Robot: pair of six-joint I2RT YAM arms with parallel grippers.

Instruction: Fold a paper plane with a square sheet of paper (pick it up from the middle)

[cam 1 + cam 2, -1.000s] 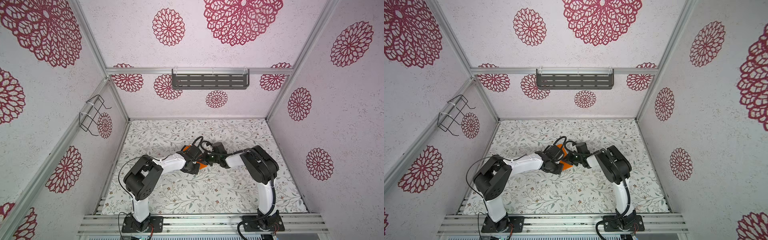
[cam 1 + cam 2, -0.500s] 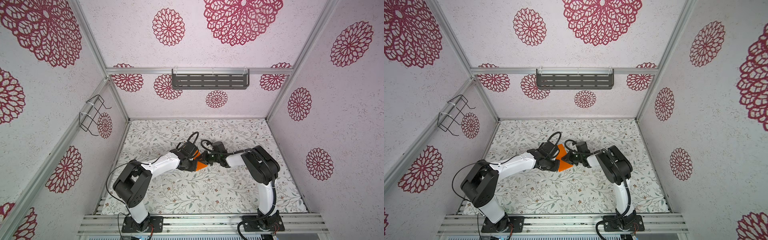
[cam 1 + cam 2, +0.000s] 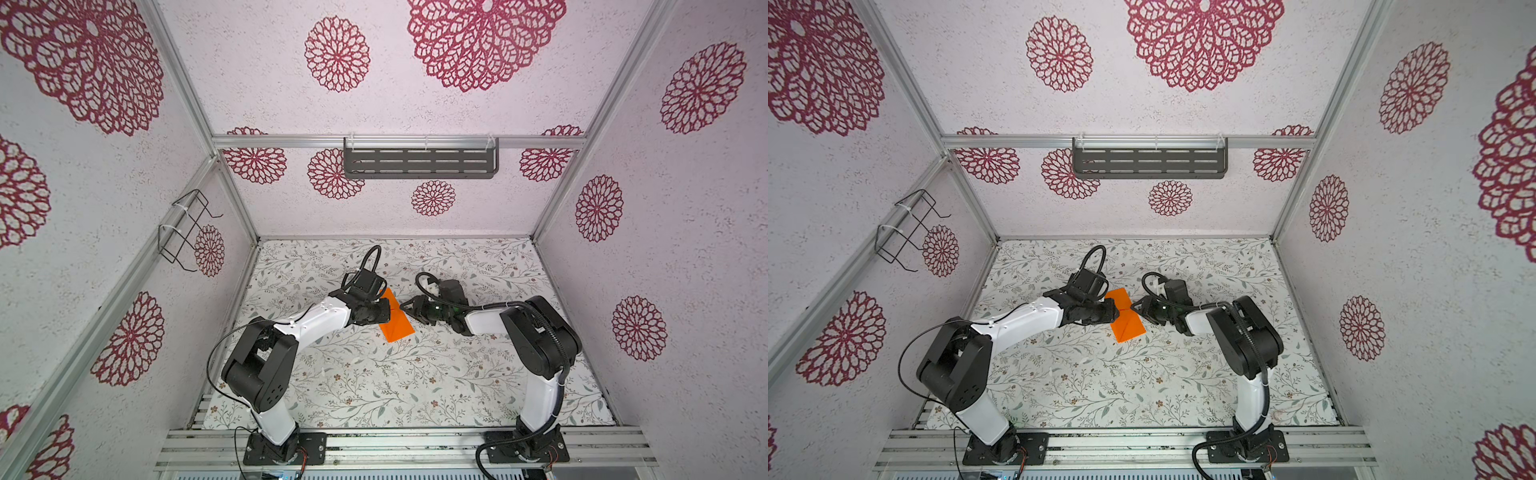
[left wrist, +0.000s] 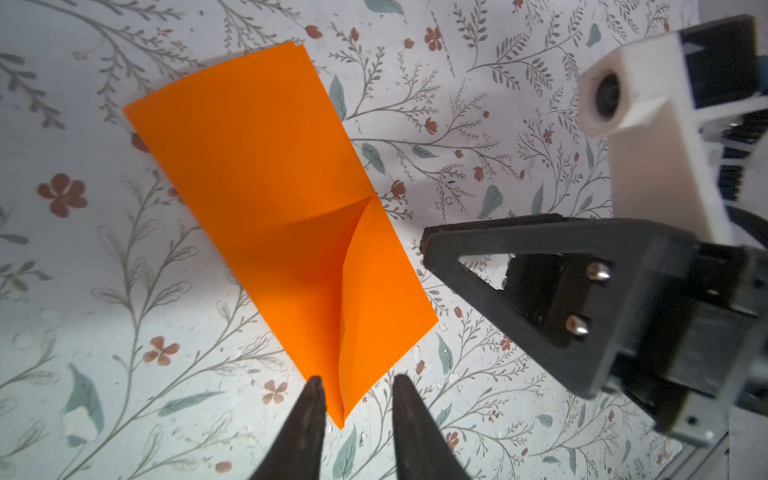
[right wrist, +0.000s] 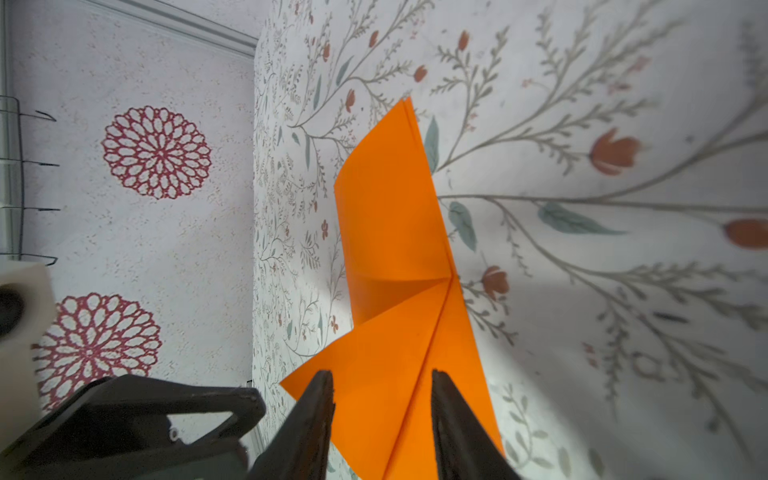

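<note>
1. the orange paper (image 4: 266,174) is lying on the floral tabletop (image 3: 374,382), roughly mid-table and a bit toward the back wall, right between the two arms
2. it's not a flat square; it's folded in half into a long rectangle, and one corner is turned over as a triangle flap; in the left wrist view that flap bulges up instead of lying pressed flat
3. left pincer (image 4: 355,401): jaws parted by a modest gap; the paper's pointed corner sits in that gap, and neither tip looks like it's pinching it
4. right pincer (image 5: 380,395): jaws also parted, medium-ish; it's hanging over the flap end of the paper with nothing gripped
5. from the left wrist view the right pincer's tip is just beside the paper's long edge, with a sliver of tabletop showing between them
6. in both top views the two pincers come in from opposite sides, tips close together over the paper's middle; can't tell from up there whether either touches it
</note>
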